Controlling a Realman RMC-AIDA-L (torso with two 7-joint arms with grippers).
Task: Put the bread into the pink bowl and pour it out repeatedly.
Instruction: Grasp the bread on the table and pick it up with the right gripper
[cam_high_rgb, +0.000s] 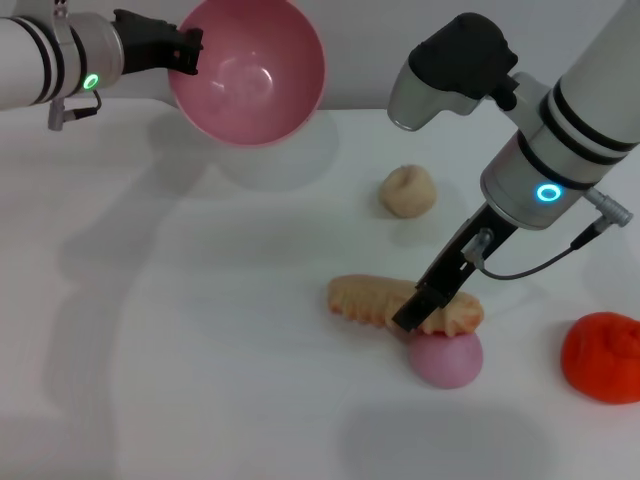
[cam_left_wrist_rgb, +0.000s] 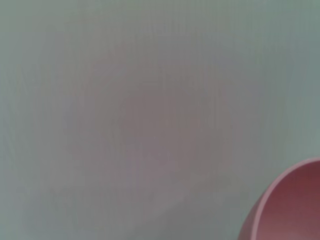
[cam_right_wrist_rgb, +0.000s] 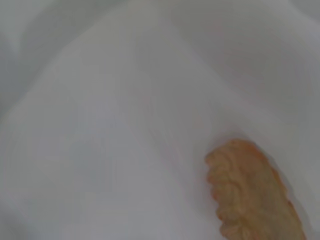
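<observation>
The left gripper (cam_high_rgb: 188, 50) held the pink bowl (cam_high_rgb: 250, 68) aloft by its rim; the right gripper (cam_high_rgb: 412, 315) was at the bread (cam_high_rgb: 365, 298), grip unclear.

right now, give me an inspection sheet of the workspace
surface: white table, shadows on it.
job's things: bread is at the right gripper, unclear whether gripped or lifted; pink bowl is held off the table, tilted, empty.
clutter: beige bun behind the bread; pink lump on the table, partly hidden by the bread; orange lump at the right edge.
grippers: left gripper grips the bowl's rim; right gripper is at the bread, grip unclear.
cables: grey cable loops by the right wrist.
surroundings: nothing seen.
</observation>
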